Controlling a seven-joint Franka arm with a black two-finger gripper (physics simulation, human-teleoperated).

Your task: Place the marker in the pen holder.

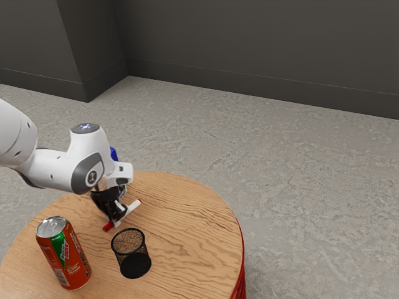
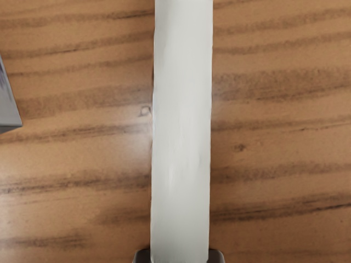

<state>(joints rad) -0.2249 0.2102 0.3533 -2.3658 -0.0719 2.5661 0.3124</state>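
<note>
In the exterior view the gripper [image 1: 118, 219] is low over the round table, left of and beyond the pen holder. It is shut on the marker [image 1: 133, 207], white with red ends, which lies slantwise across the fingers. In the wrist view the marker's white barrel [image 2: 182, 131] runs up from the gripper [image 2: 179, 256], with a dark fingertip against each side at the lower edge. The pen holder [image 1: 131, 252], a black mesh cup, stands upright and apart from the marker. Whether the marker touches the wood cannot be told.
An orange-red soda can [image 1: 64, 253] stands to the exterior view's left of the pen holder, on the wooden table [image 1: 199, 230]. Something blue [image 1: 113, 153] is partly hidden behind the hand. A grey object's corner [image 2: 7, 107] appears beside the marker in the wrist view.
</note>
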